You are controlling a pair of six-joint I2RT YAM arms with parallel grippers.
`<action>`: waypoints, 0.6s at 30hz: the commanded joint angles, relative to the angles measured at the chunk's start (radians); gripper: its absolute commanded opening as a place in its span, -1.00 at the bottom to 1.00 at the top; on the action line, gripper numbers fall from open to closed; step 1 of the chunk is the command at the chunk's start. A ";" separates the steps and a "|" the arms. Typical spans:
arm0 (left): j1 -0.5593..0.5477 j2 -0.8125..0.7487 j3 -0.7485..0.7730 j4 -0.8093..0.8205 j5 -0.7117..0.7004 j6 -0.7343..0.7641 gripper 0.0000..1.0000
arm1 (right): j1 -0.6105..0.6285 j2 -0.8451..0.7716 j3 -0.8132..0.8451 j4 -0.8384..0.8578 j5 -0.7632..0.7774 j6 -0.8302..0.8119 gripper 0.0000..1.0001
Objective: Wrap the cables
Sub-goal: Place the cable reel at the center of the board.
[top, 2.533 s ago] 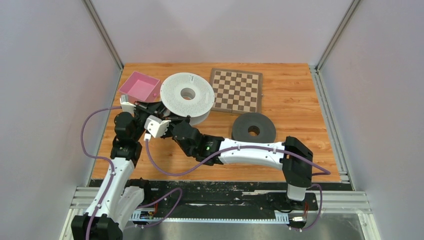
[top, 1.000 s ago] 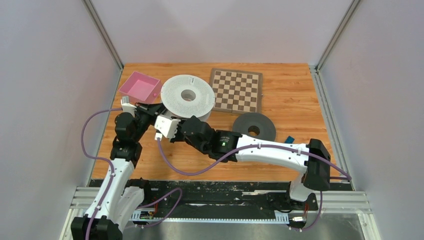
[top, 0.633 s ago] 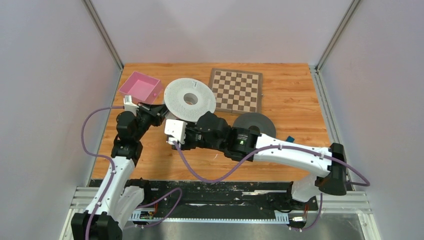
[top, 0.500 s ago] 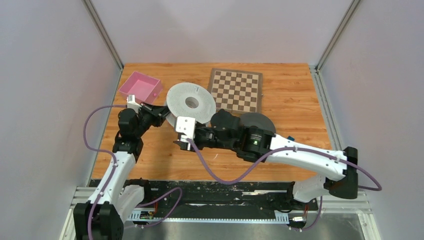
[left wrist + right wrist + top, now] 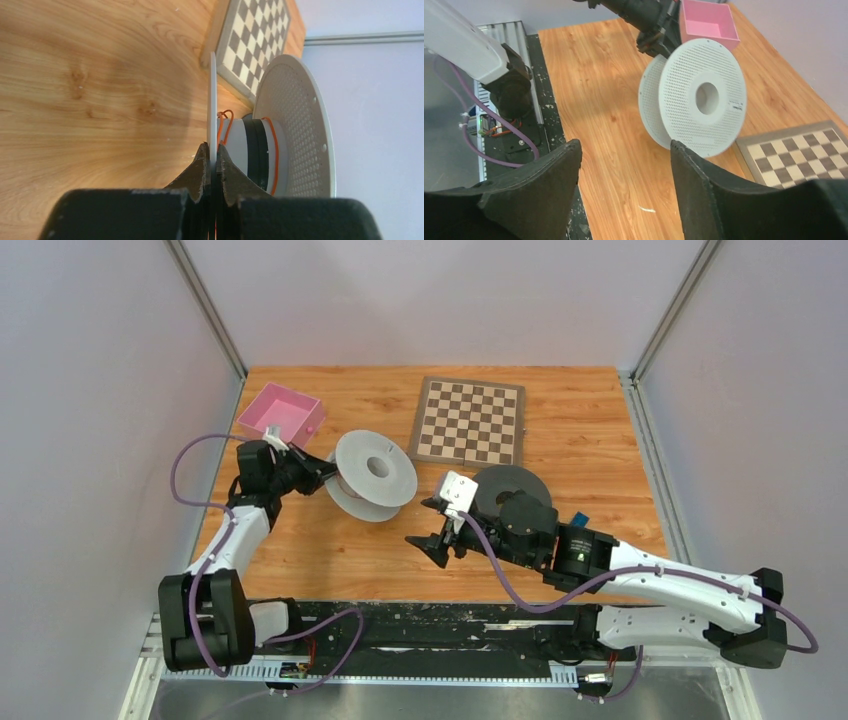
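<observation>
A thin orange-red cable (image 5: 274, 150) runs in loops round the hub of the white perforated spool (image 5: 375, 475). The spool is held tilted above the table, left of its middle. My left gripper (image 5: 318, 472) is shut on the rim of one flange (image 5: 212, 100), which passes straight between my fingertips (image 5: 212, 150). My right gripper (image 5: 428, 530) hangs open near the table's front, well apart from the spool (image 5: 701, 97), with only bare wood between its fingers (image 5: 624, 145). The right wrist view also shows the left gripper (image 5: 656, 40) on the spool's far rim.
A black spool (image 5: 515, 490) lies flat behind my right wrist. The chessboard (image 5: 470, 420) is at the back centre and the pink box (image 5: 282, 412) at the back left. A small blue object (image 5: 579, 519) and a pale scrap (image 5: 647, 209) lie on the wood.
My right arm has pulled back from the white spool toward the front right and its jaws have opened. The spool has come down and tilted, still in my left gripper.
</observation>
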 commanded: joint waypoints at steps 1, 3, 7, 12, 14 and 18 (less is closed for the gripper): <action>0.016 0.031 0.056 -0.027 0.022 0.115 -1.00 | -0.006 -0.075 -0.046 0.062 0.088 0.055 0.39; 0.020 0.067 0.076 -0.079 0.021 0.162 -1.00 | -0.007 -0.086 -0.065 0.066 0.089 0.060 0.51; 0.027 0.113 0.079 -0.106 0.030 0.219 -1.00 | -0.009 -0.108 -0.113 0.084 0.077 0.095 0.81; 0.031 0.169 0.066 -0.096 0.038 0.251 -0.97 | -0.011 -0.125 -0.173 0.109 0.090 0.119 1.00; 0.038 0.199 0.071 -0.100 0.058 0.267 -0.90 | -0.018 -0.124 -0.203 0.143 0.104 0.127 1.00; 0.057 0.250 0.107 -0.147 0.067 0.315 -0.75 | -0.116 -0.010 -0.256 0.219 0.033 0.208 1.00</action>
